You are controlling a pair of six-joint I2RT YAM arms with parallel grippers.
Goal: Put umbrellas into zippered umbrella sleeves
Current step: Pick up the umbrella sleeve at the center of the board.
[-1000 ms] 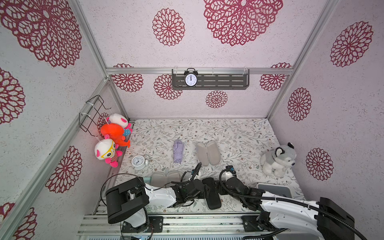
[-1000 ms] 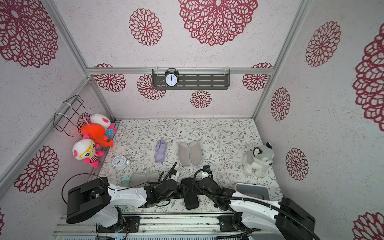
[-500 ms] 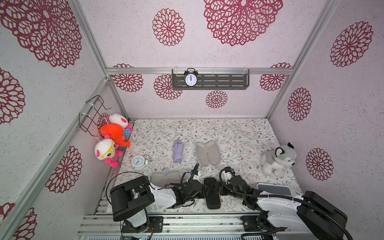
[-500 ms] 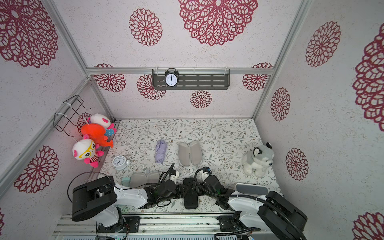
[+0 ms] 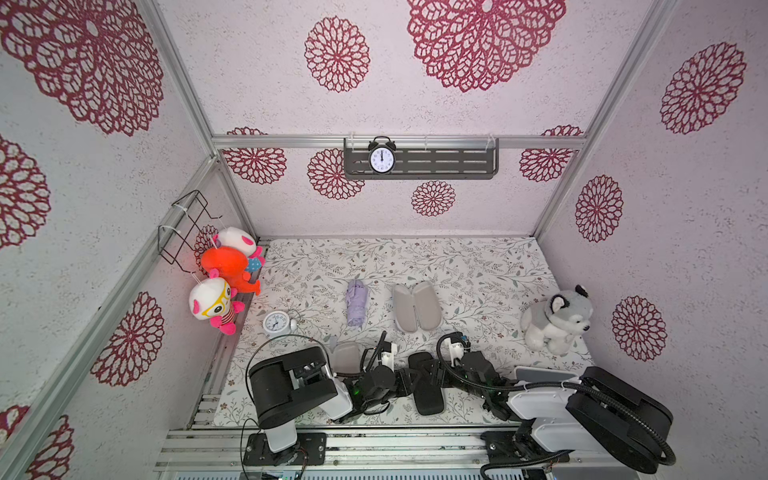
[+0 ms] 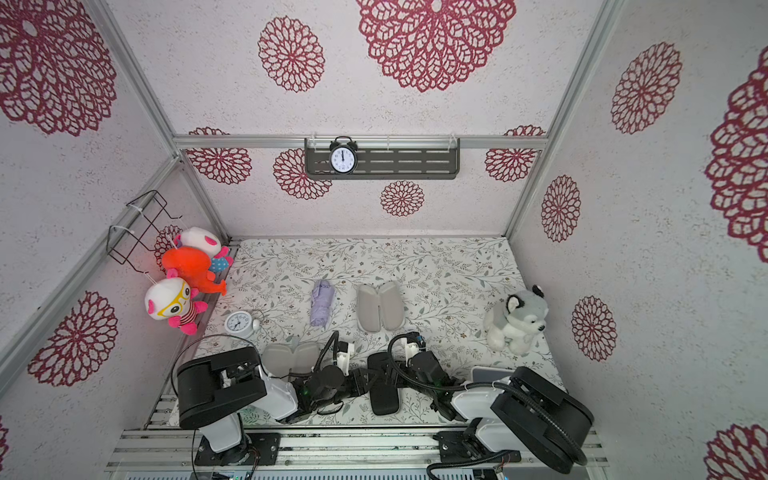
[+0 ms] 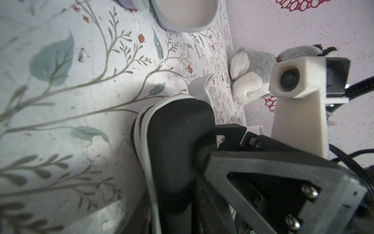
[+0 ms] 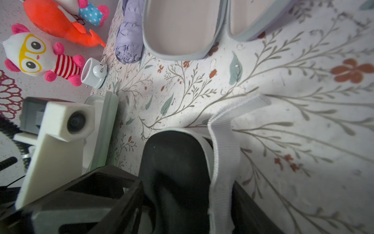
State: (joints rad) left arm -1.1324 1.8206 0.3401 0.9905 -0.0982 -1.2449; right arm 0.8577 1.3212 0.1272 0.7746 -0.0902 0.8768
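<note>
**Two grippers at the black sleeve [image 5: 430,401]**

It lies shut on the floral tabletop [image 5: 478,270] between both, its white strap [image 8: 224,145] trailing off the end. From one flank the left gripper [image 5: 405,380] pinches it. From the other, the right gripper [image 5: 441,373] straddles it; pressing or not, cannot tell. Beyond both sets of fingertips, well apart: lilac umbrella [image 5: 356,301], just beside an open grey-lined sleeve [image 5: 417,306].

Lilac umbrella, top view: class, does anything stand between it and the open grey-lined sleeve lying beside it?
Nothing visible does. In both top views the lilac umbrella and the open grey-lined sleeve lie side by side, apart, with only bare floral tablecloth between them.
</note>
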